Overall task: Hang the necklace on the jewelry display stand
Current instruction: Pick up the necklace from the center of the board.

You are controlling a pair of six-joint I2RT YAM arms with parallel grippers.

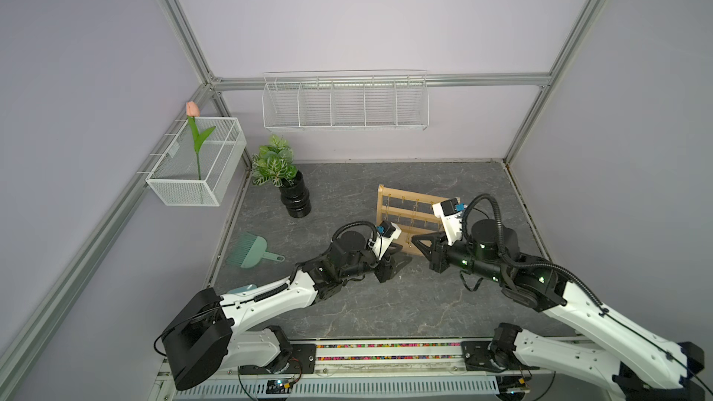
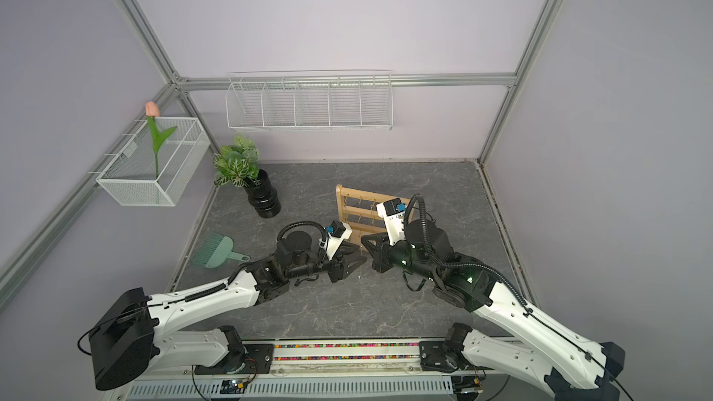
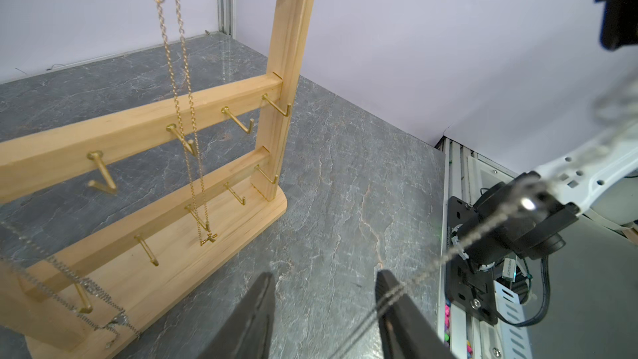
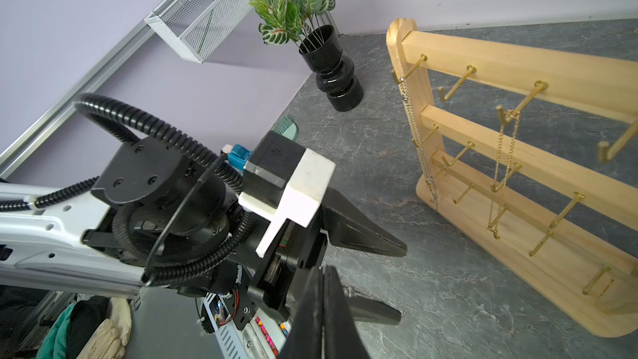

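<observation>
Between lilac walls (image 1: pixel 366 25), marbled tabletop (image 1: pixel 347 194), jewelry display stand (image 1: pixel 407 212)

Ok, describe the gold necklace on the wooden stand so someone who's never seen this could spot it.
On the grey table stands a light wooden jewelry display stand. From a hook midway along its top crossbar the gold necklace hangs past both lower bars. The other chain hung there is silver.

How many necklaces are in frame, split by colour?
Gold necklace: 1, hanging on the jewelry display stand.
Silver necklaces: 2, one hanging on the stand, one strung in the air past the left end effector.
Total: 3
</observation>
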